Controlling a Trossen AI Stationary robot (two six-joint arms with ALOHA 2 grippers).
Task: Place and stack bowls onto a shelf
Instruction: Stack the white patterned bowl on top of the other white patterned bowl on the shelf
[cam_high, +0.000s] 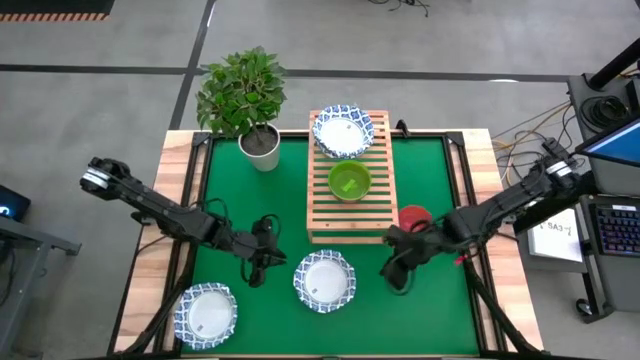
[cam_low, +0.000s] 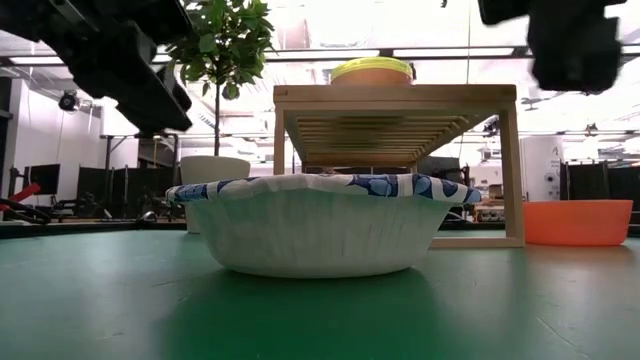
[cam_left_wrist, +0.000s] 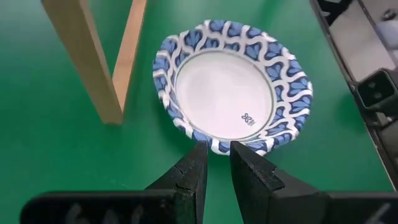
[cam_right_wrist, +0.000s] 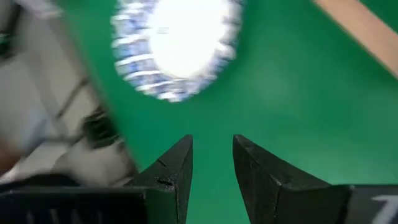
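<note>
As seen from above, the shelf (cam_high: 352, 177) carries a patterned bowl (cam_high: 342, 131) and a green bowl (cam_high: 349, 181); the left hand (cam_high: 260, 272) and right hand (cam_high: 399, 278) flank another patterned bowl (cam_high: 324, 280) on the tabletop (cam_high: 420, 320). Through the left wrist view, slightly parted, empty fingers (cam_left_wrist: 189, 177) are shown beside that bowl's rim. Through the right wrist view, parted, empty fingers (cam_right_wrist: 171, 174) are shown.
</note>
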